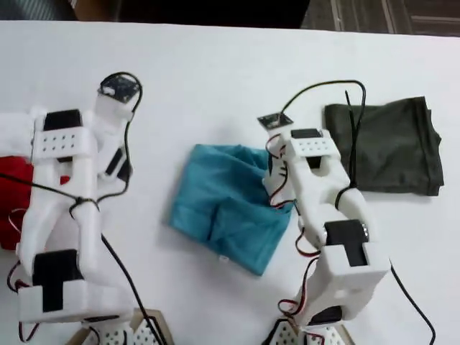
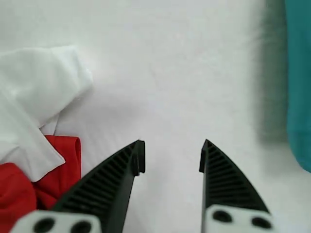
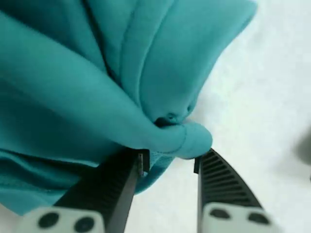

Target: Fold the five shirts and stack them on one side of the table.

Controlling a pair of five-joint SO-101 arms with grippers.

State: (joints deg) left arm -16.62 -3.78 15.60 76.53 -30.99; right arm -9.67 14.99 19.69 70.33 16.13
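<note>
The left arm [image 1: 65, 208] stood folded over the table's [image 1: 215, 65] left edge, wrist pointing down. The left gripper [image 2: 171, 145] hung above bare tabletop with its jaws apart and nothing between them. Four shirts were in sight. Farthest left, a white shirt [image 2: 39, 92] lay rumpled, partly overlapping a crumpled red shirt [image 2: 53, 165] just beside that gripper. In the middle lay one teal shirt [image 1: 223, 208], roughly folded and turned at an angle, its right edge bunched and wrinkled. The right arm [image 1: 338, 237] reached forward from the near edge and bent down at that bunched edge. The right gripper [image 3: 169, 162] was open at a thick fold of the teal cloth, creases drawn toward its tips. Farthest right, a dark green shirt [image 1: 392, 147] lay folded flat, near the right arm.
</note>
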